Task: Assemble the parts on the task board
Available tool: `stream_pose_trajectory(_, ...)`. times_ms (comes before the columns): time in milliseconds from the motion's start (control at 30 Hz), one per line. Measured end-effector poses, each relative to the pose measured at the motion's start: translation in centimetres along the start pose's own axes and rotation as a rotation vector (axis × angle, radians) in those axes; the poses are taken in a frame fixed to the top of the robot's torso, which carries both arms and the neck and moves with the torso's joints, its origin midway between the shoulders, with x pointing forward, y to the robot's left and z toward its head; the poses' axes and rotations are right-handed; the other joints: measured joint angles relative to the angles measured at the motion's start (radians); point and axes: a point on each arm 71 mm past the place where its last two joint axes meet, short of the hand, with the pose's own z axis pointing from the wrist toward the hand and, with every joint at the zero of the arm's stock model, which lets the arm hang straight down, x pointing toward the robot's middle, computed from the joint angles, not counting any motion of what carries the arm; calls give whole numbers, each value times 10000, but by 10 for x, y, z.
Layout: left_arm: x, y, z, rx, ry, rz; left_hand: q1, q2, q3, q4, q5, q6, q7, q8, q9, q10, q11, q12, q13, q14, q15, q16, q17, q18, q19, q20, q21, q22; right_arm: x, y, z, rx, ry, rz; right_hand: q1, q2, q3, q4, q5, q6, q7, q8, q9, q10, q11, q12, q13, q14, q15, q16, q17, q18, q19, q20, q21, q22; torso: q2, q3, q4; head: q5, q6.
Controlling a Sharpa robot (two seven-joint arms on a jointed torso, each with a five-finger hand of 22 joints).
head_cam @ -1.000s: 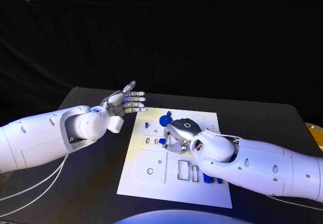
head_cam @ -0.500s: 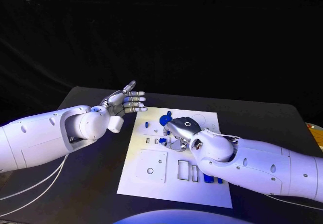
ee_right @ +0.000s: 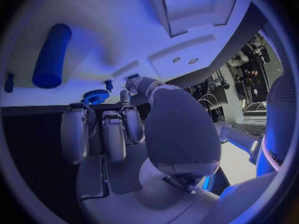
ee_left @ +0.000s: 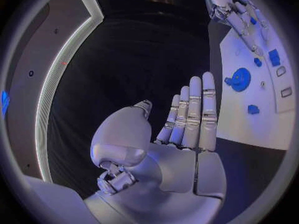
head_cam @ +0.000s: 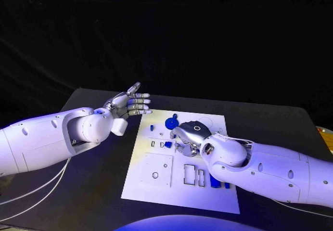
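The white task board (head_cam: 166, 195) lies in the middle of the black table. My right hand (head_cam: 187, 139) is low over its far half, fingers curled down toward the surface; whether they hold anything is hidden. A blue gear (head_cam: 171, 123) and a small blue part (head_cam: 168, 144) lie just left of that hand. In the right wrist view a blue cylinder (ee_right: 51, 55) and the blue gear (ee_right: 95, 95) lie on the board beyond the fingers (ee_right: 115, 134). My left hand (head_cam: 129, 107) hovers off the board's far left corner, fingers straight and empty (ee_left: 190, 114).
Two narrow rectangular slots (head_cam: 189, 174) and a square raised plate (head_cam: 156, 169) occupy the board's near half. More blue parts (head_cam: 215, 182) lie by my right forearm. Bare black table (head_cam: 97, 192) lies left of the board.
My right hand has shifted slightly to the right and nearer over the board. The left hand has held its place.
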Motion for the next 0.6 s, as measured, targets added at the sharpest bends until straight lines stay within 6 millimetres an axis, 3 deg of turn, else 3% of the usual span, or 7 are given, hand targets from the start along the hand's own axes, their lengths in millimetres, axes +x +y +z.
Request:
stream_pose_trajectory(133, 0, 0, 0, -2, -3, 2, 0, 0, 0, 0, 0, 0, 0, 0, 0, 0, 0, 0, 0, 0, 0, 0, 0, 0, 0, 0, -35, -10, 1, 0, -1, -75, 213, 61, -302, -131, 2182, -1309, 512, 121, 62, -185, -307, 14, 81, -49, 0, 0, 0, 0, 0, 0, 0, 0, 248, -1, -3, 6, -5, 6, -10)
stream_pose_trajectory(267, 0, 0, 0, -3, -5, 4, 0, 0, 0, 0, 0, 0, 0, 0, 0, 0, 0, 0, 1, 0, 0, 0, 0, 0, 0, 0, -34, -10, 2, 0, -1, -104, 416, 112, -618, 172, 3127, -2245, 714, 205, -21, -185, -519, 90, 6, -49, -1, 0, 0, 0, 0, 1, -17, -96, 526, -1, -4, 6, -8, 6, -12)
stream_pose_trajectory(433, 0, 0, 0, -5, -7, 5, 0, 0, 0, 0, 0, 0, 0, 0, 1, 0, 0, 0, 1, 0, 0, 0, -1, 0, 0, 0, -34, -9, 4, -1, -1, -115, 675, 167, -924, 479, 3569, -2687, 768, 359, -103, -185, -672, 269, -62, 110, -1, 39, -39, 0, 0, 1, -17, -96, 701, -2, -5, 7, 0, -2, -25)
stream_pose_trajectory(600, -1, 0, 0, -6, -10, 6, 0, 0, 0, 0, 0, 0, 0, 0, 1, 0, 0, 0, 1, 0, 0, 0, -1, 0, 0, 0, -34, -9, 5, -2, 0, -91, 895, 197, -977, 532, 3614, -2732, 768, 358, -103, -185, -710, 269, -62, 109, -2, 2, -76, 0, 0, 1, -17, -95, 706, -2, -8, 6, 2, -3, -28)
